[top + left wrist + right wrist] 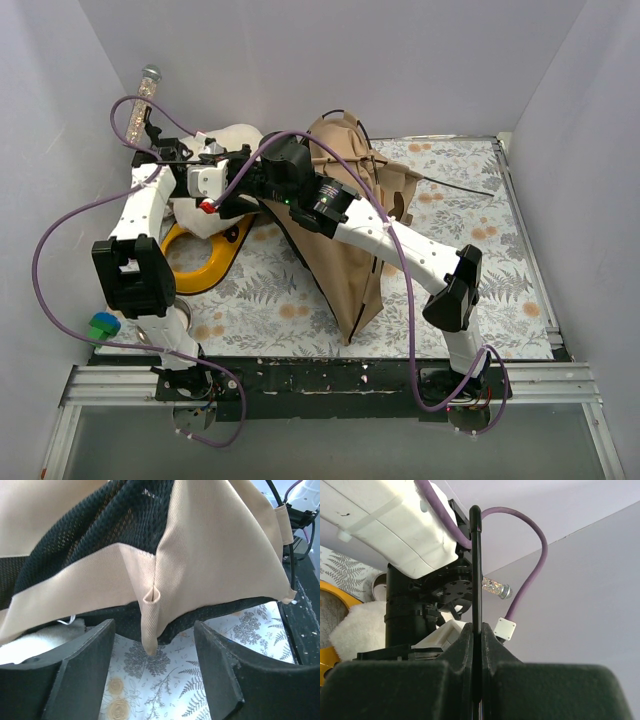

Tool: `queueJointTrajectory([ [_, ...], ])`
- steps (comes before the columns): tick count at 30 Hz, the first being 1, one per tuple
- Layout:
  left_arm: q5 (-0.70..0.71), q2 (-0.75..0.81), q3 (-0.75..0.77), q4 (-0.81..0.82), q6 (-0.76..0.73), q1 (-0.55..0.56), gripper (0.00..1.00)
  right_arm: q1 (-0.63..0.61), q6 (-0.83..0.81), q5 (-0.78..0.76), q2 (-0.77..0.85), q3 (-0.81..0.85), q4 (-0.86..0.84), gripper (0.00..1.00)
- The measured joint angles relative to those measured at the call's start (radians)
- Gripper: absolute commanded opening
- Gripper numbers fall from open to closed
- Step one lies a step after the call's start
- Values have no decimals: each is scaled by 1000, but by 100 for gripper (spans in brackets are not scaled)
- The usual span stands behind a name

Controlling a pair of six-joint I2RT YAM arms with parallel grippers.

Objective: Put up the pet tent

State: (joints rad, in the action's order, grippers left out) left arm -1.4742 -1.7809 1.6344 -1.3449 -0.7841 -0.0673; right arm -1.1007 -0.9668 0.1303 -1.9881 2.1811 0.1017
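The pet tent (pixel 350 230), tan woven fabric slumped in folds, is seen mid-table on the fern-printed cloth (pixel 480 240), with bare cloth lying to its right. A thin black pole (pixel 476 570) is pinched by the right gripper (pixel 476 635). The left gripper (pixel 154 630) is held spread (a folded seam tab hangs before the gap) just beneath a stitched hem (pixel 75 585) and black mesh (pixel 100 530).
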Motion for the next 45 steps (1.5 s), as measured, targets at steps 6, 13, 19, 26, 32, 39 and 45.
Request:
queueJointTrajectory([
  [6,-1,0,47,2,17,10,18,0,0,1,13,-6,-16,1],
  [13,-11,29,8,2,61,-49,0,0,-55,-18,31,-35,2,1],
  [19,-27,133,-72,3,96,-197,0,-14,-161,-47,66,-114,53,1],
  [26,-28,243,-198,-5,93,-228,0,-13,-272,-192,59,-98,168,1],
  [32,-46,287,-267,-11,105,-356,0,-8,-307,-266,42,-63,241,1],
  [39,-53,369,-300,8,155,-439,0,-16,-365,-247,33,-62,253,1],
  [45,-42,378,-300,-10,111,-448,0,-16,-400,-226,33,-69,264,1],
])
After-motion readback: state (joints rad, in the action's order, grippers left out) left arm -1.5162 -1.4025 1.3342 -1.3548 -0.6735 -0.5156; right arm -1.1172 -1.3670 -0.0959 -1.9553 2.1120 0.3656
